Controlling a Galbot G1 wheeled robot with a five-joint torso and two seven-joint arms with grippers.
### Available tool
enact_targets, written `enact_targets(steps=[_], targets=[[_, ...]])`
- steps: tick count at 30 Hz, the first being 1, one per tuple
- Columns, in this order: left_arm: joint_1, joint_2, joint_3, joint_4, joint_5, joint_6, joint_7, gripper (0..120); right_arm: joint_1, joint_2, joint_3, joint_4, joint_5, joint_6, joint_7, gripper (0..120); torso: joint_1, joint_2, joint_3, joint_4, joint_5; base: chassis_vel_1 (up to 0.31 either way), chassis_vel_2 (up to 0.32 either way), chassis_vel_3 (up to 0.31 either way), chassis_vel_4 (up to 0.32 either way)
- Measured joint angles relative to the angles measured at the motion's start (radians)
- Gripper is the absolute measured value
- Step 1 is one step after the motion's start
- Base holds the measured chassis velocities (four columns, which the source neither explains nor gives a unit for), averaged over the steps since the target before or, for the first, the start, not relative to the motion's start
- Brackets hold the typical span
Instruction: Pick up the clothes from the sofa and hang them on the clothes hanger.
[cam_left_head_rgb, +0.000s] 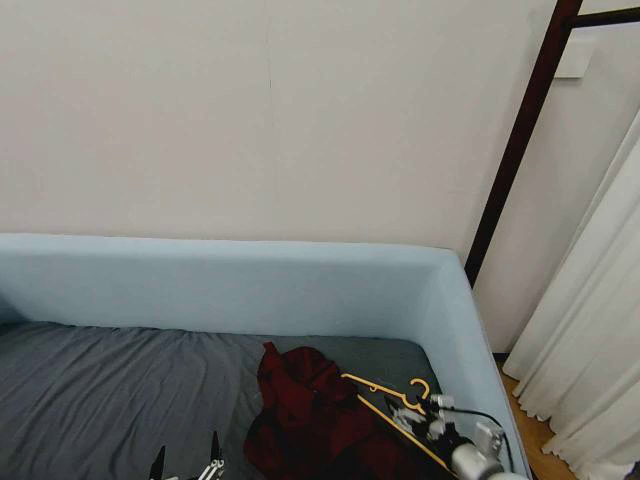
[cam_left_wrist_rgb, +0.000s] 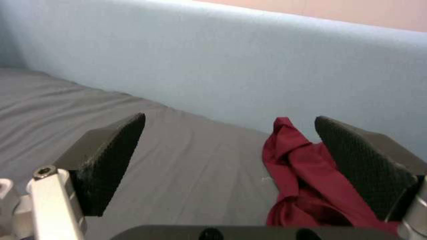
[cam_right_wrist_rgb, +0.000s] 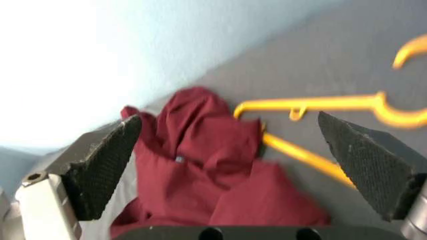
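A dark red garment (cam_left_head_rgb: 305, 410) lies crumpled on the grey seat of the light blue sofa (cam_left_head_rgb: 240, 285), near its right end. A yellow hanger (cam_left_head_rgb: 385, 395) lies partly on the garment's right side. My right gripper (cam_left_head_rgb: 425, 415) hovers over the hanger; in the right wrist view it is open (cam_right_wrist_rgb: 230, 122) above the garment (cam_right_wrist_rgb: 207, 175) and hanger (cam_right_wrist_rgb: 320, 104), holding nothing. My left gripper (cam_left_head_rgb: 186, 452) pokes up at the bottom edge, left of the garment. In the left wrist view it stands open (cam_left_wrist_rgb: 230, 125) and empty, the garment (cam_left_wrist_rgb: 300, 175) ahead of one finger.
A dark brown rack pole (cam_left_head_rgb: 520, 140) rises behind the sofa's right arm. White curtains (cam_left_head_rgb: 590, 350) hang at the far right over a strip of wooden floor (cam_left_head_rgb: 530, 435). The grey seat (cam_left_head_rgb: 110, 390) stretches bare to the left.
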Motion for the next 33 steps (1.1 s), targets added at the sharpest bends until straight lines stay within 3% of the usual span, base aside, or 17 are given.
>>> enact_targets(steps=[9, 26, 33], targets=[[0.008, -0.017, 0.0, 0.007, 0.024, -0.005, 0.0, 100, -0.009, 0.0, -0.051, -0.059, 0.057, -0.142, -0.093, 100, 0.0, 0.0, 0.0, -0.0005, -0.0001, 0.0, 0.0, 0.0, 0.0], [0.021, -0.039, -0.004, 0.005, 0.036, -0.013, -0.002, 100, 0.061, 0.042, -0.097, -0.17, 0.05, -0.169, -0.141, 100, 0.0, 0.0, 0.0, -0.0003, 0.0, 0.0, 0.0, 0.0, 0.0], [0.022, -0.039, -0.01, 0.002, 0.036, -0.015, -0.004, 100, 0.049, 0.051, -0.119, -0.195, -0.023, -0.168, -0.155, 100, 0.0, 0.0, 0.0, -0.0005, 0.0001, 0.0, 0.0, 0.0, 0.0]])
